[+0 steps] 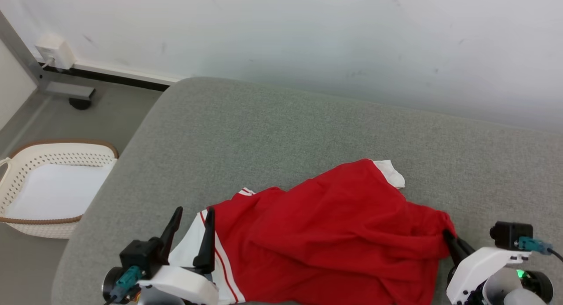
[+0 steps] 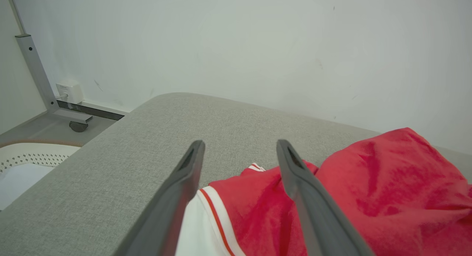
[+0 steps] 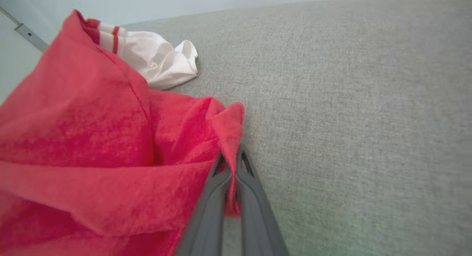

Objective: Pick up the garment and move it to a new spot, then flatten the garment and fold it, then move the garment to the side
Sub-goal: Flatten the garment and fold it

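Observation:
The garment (image 1: pixel 334 234) is a crumpled red shirt with white, red-striped sleeves, lying on the near part of the grey cushion (image 1: pixel 281 133). My right gripper (image 1: pixel 449 237) is shut on a fold of its right edge; the right wrist view shows red cloth (image 3: pixel 92 145) pinched between the two fingers of that gripper (image 3: pixel 231 156). My left gripper (image 1: pixel 192 213) stands open at the shirt's left end, above the white sleeve (image 1: pixel 187 250). In the left wrist view the left gripper (image 2: pixel 239 147) has its fingers spread over the striped sleeve edge (image 2: pixel 215 215), holding nothing.
A white perforated laundry basket (image 1: pixel 53 155) sits on the floor left of the cushion. A metal table leg with a caster (image 1: pixel 79 103) and a wall socket (image 1: pixel 55 52) are at the far left. A pale wall runs behind the cushion. The other white sleeve (image 3: pixel 158 60) sticks out at the shirt's far side.

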You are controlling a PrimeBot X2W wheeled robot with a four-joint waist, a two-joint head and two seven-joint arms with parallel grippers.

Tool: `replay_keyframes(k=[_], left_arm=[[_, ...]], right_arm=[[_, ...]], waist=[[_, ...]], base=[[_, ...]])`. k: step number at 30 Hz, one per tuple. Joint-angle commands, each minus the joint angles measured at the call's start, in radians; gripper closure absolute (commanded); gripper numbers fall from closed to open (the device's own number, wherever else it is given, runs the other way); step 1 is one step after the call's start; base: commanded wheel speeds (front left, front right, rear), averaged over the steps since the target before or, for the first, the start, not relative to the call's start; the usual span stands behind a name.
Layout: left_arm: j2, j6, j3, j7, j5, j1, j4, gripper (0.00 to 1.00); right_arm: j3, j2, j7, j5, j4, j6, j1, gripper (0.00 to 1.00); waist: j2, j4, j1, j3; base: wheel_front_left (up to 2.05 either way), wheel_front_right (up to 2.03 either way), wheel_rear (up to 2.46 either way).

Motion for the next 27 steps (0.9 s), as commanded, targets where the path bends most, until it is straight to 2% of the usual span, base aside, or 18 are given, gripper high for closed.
replay_keyframes(k=[1,6,11,15,19,25,26,27], left_arm=[[0.0,-0.003,0.002,-0.002,0.004,0.004,0.0,0.0],[-0.002,-0.006,-0.008,-0.002,0.006,0.0,-0.008,0.0],[-0.004,-0.009,-0.018,-0.002,-0.008,-0.017,-0.018,0.0],[-0.006,-0.007,-0.029,-0.002,-0.03,-0.036,-0.029,0.0],[-0.007,0.007,-0.052,-0.002,-0.075,-0.057,-0.05,0.0],[-0.007,0.03,-0.084,-0.002,-0.113,-0.085,-0.072,0.0],[-0.007,0.032,-0.088,-0.002,-0.117,-0.088,-0.073,0.0],[-0.007,0.034,-0.09,-0.002,-0.12,-0.088,-0.074,0.0]], right_arm=[[0.004,-0.009,-0.009,0.01,-0.016,-0.002,-0.021,1.0],[0.034,-0.039,-0.011,0.049,-0.109,-0.002,-0.077,1.0],[0.059,-0.083,0.036,0.049,-0.165,-0.002,-0.201,1.0],[0.036,-0.136,0.07,0.054,-0.13,-0.002,-0.329,1.0],[0.022,-0.179,0.035,0.018,-0.066,-0.002,-0.461,1.0],[0.062,-0.191,-0.016,-0.035,0.081,-0.002,-0.605,1.0],[0.069,-0.189,-0.027,-0.041,0.111,-0.002,-0.622,0.6],[0.069,-0.185,-0.044,-0.046,0.14,-0.002,-0.638,0.0]], waist=[[0.0,-0.002,-0.0001,-0.004],[0.0,0.001,-0.0001,0.003],[0.0,0.028,-0.0001,0.053],[0.0,0.069,-0.0001,0.112],[0.0,0.11,-0.0001,0.179],[0.0,0.146,-0.0001,0.239],[0.0,0.147,-0.0001,0.243],[0.0,0.147,-0.0001,0.245]], base=[[0.0,0.0,0.0],[0.0,0.0,0.0],[0.0,0.0,0.0],[0.0,0.0,0.0],[0.0,0.0,0.0],[0.0,0.0,0.0],[0.0,0.0,0.0],[0.0,0.0,0.0]])
